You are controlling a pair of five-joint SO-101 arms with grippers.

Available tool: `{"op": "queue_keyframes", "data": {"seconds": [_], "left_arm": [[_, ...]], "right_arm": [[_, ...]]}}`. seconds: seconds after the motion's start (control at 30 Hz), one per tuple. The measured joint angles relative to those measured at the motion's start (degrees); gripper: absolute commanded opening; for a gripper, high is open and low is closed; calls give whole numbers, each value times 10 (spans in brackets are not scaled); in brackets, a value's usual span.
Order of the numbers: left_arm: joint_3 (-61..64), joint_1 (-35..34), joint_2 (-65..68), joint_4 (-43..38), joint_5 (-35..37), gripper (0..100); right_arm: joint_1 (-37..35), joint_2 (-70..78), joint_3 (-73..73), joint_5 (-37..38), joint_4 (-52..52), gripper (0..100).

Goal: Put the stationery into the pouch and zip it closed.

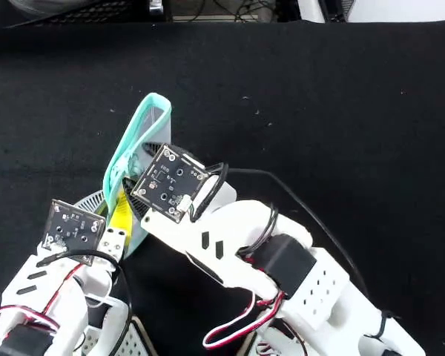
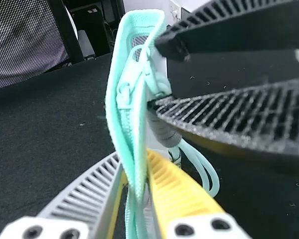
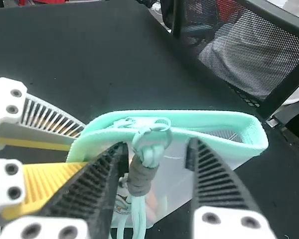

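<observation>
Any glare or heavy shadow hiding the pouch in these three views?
High view: even light, no glare; the pouch stands out against the black cloth. Left wrist view: bright white patches behind the pouch, none on it. Right wrist view: bright spots beyond the mesh chair back; the pouch evenly lit.

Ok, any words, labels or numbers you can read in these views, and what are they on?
Nothing here can be read.
On the pouch: a small printed mark behind its clear side, too blurred to read.
On the camera boards: markings too small to read.
</observation>
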Motion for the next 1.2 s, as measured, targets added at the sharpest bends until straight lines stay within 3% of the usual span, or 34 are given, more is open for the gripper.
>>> {"op": "queue_keyframes", "data": {"seconds": [0.93, 1.2], "left_arm": [[0, 0, 0, -1, -2, 30], [0, 0, 0, -1, -2, 30]], "right_arm": [[70, -49, 0, -1, 5, 16], [30, -34, 0, 0, 18, 203]]}}
